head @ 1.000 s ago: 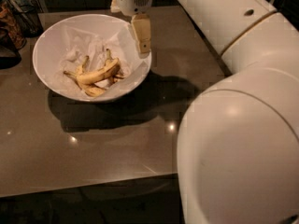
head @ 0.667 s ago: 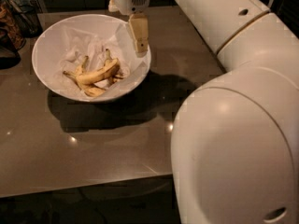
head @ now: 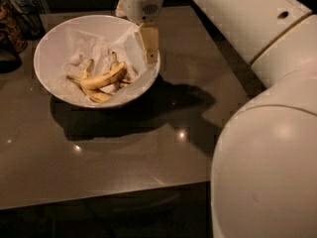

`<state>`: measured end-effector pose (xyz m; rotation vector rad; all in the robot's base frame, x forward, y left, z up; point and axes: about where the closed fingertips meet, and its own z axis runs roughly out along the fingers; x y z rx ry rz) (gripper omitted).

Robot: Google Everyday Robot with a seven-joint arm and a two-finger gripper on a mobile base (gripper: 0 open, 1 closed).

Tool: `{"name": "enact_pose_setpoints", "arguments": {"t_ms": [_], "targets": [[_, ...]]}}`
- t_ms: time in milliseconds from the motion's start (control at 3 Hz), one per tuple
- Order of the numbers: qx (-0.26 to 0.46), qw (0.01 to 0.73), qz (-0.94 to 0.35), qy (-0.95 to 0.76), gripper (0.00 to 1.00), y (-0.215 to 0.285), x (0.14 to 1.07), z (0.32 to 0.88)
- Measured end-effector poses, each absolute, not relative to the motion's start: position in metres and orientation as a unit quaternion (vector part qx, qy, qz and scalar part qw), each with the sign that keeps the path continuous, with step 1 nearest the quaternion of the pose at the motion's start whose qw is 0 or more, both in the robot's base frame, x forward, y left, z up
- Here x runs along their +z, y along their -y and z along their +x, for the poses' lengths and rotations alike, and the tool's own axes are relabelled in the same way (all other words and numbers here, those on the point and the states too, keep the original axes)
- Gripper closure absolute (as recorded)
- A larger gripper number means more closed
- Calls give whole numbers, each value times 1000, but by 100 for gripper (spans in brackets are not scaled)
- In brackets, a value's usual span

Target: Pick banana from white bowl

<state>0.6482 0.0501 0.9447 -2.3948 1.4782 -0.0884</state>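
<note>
The white bowl [head: 54, 43] stands on the dark table, lined with crumpled white paper. The banana [head: 105, 77], thick, curved and yellow with brownish blotches, lies in the bowl's middle among thinner banana pieces [head: 99, 97]. My gripper [head: 141, 47] hangs from the white wrist at the top, just above the bowl's right rim and to the right of the banana. One tan finger [head: 149, 42] points down over the rim; the other is mostly hidden behind the wrist. The gripper looks open and empty, not touching the banana.
My large white arm [head: 267, 133] fills the right side and lower right corner and casts a shadow on the table [head: 124, 152]. Dark objects [head: 15, 29] stand at the table's far left edge.
The gripper has dropped slightly at the bowl's right rim. The arm's bulk has shifted in view. The banana and bowl have not moved.
</note>
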Motion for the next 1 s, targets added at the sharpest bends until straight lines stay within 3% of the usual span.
{"name": "enact_pose_setpoints", "arguments": {"t_ms": [1000], "targets": [[-19, 138, -842, -522, 0, -69, 943, 626]]}}
